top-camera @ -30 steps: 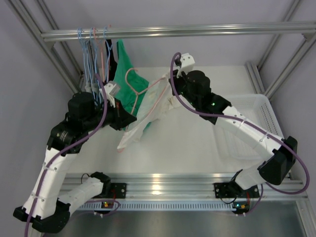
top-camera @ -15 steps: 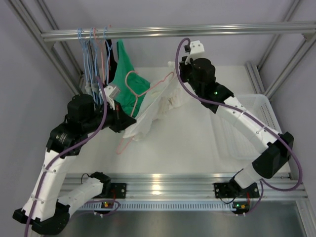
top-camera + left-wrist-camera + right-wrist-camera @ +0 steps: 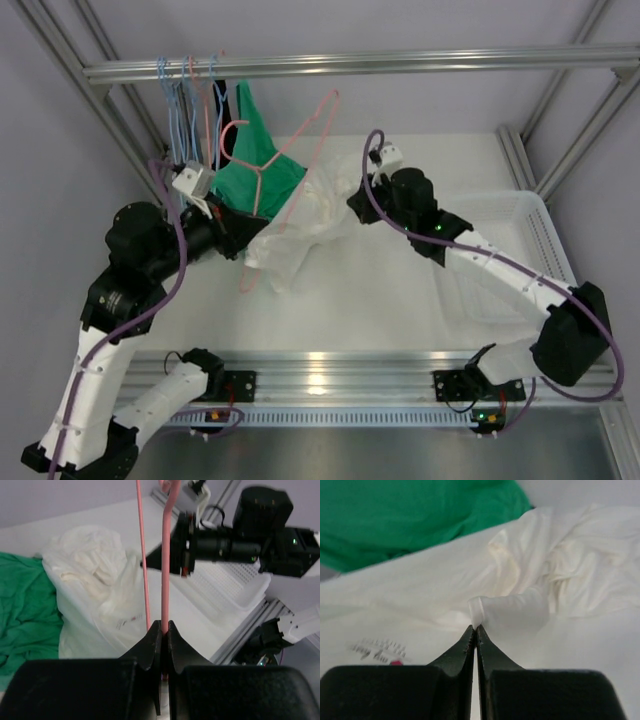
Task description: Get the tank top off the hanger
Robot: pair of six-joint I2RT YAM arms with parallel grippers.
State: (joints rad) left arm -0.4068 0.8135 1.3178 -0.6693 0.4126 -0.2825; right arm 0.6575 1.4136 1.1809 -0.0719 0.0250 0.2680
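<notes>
**Q:** What are the two arms doing here?

**A:** The left end effector [image 3: 165, 630] is clenching shut on the thin pink bar of the hanger [image 3: 165, 570], which is rising straight up from its fingertips. The right end effector [image 3: 475, 630] is pinching a small rolled fold of the tank top [image 3: 520, 570] at its very tips, with its jaws closed on the cloth.

**Q:** Why are they holding things that way?

**A:** It looks as if one arm is anchoring the frame while the other is drawing the fabric off it. The white garment is lying heaped on the tabletop [image 3: 400, 290], just ahead of and beneath the right end effector, and to the right of the bar the left one is gripping. I cannot tell whether a strap is looping the frame anywhere.

**Q:** Is there anything else nearby, or any writing?

**A:** A green garment [image 3: 395, 515] is lying beyond the white one, touching it. Dark cursive print [image 3: 377, 647] is showing on the cloth just left of the right fingertips, but it is too blurred to read, and no brand is showing
</notes>
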